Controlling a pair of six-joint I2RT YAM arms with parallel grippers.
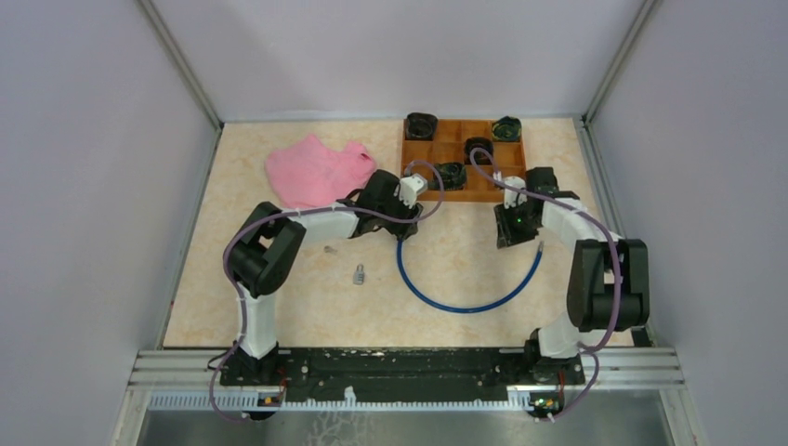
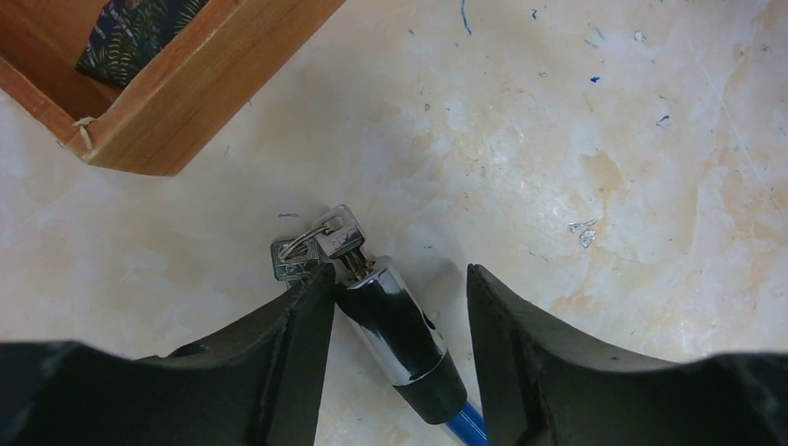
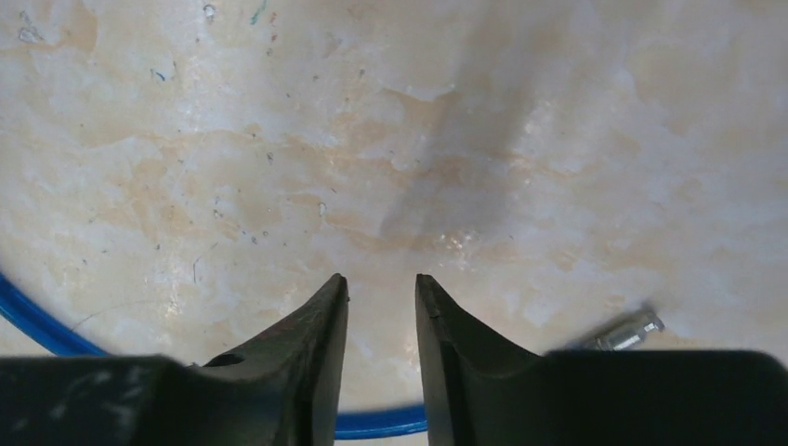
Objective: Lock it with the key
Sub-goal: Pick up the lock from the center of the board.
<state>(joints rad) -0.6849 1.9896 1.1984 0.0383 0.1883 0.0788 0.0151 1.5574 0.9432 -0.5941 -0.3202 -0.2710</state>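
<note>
Left gripper [image 2: 400, 272] jaws half-open astride lock barrel [image 2: 395, 334], key [image 2: 339, 237] in: clamp barrel. Right gripper [image 3: 381, 279] jaws barely apart, empty: fetch cable pin [image 3: 627, 330].

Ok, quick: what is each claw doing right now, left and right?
Left claw: open, straddling the cable lock's barrel, key at its end; not clamped.
Right claw: open a little, holding nothing.

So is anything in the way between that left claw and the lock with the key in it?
Nothing visible. The lock barrel lies between the open fingers of the left gripper, the key sticking out of its end. The wooden tray sits off to one side.
</note>
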